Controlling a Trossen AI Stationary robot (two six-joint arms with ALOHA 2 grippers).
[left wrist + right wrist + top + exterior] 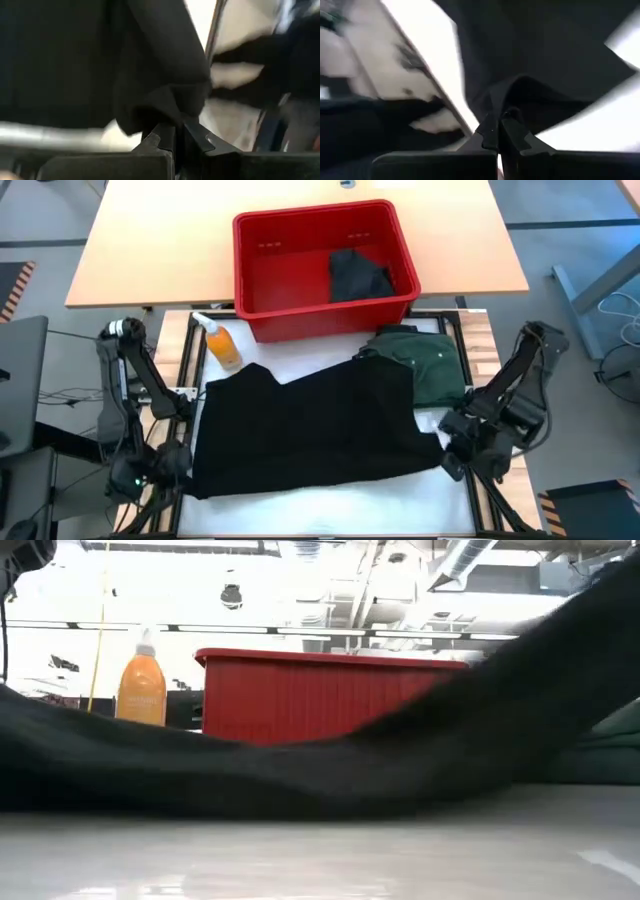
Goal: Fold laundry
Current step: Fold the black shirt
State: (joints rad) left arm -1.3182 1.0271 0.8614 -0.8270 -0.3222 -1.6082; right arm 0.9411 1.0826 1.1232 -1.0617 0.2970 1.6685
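A black garment (310, 425) lies spread over the white table top, and its right part covers the edge of a dark green shirt (425, 365). In the low view the black garment (300, 770) climbs toward the right, beside the green shirt (610, 740). My left gripper (178, 465) is at the garment's near left corner, shut on cloth. My right gripper (448, 445) is at its near right corner, also shut on cloth. Another dark garment (358, 275) lies in the red bin (265, 280). My left gripper (175, 131) pinches a bunched fold of the black garment's near left corner (170, 107) between its two fingers. One layer or several, I cannot tell. The cloth beyond the fingers lies spread on the table. My right gripper (499, 122) pinches a puckered fold of the black garment's near right corner (507, 97) between its fingers. The cloth rises from the table toward this hold in the low view (570, 650).
An orange bottle (222, 345) stands near the table's far left corner, in front of the red bin. The bin sits at the far edge on a wooden table (150, 240). Metal frame rails (185, 370) run along both sides of the white surface (330, 500).
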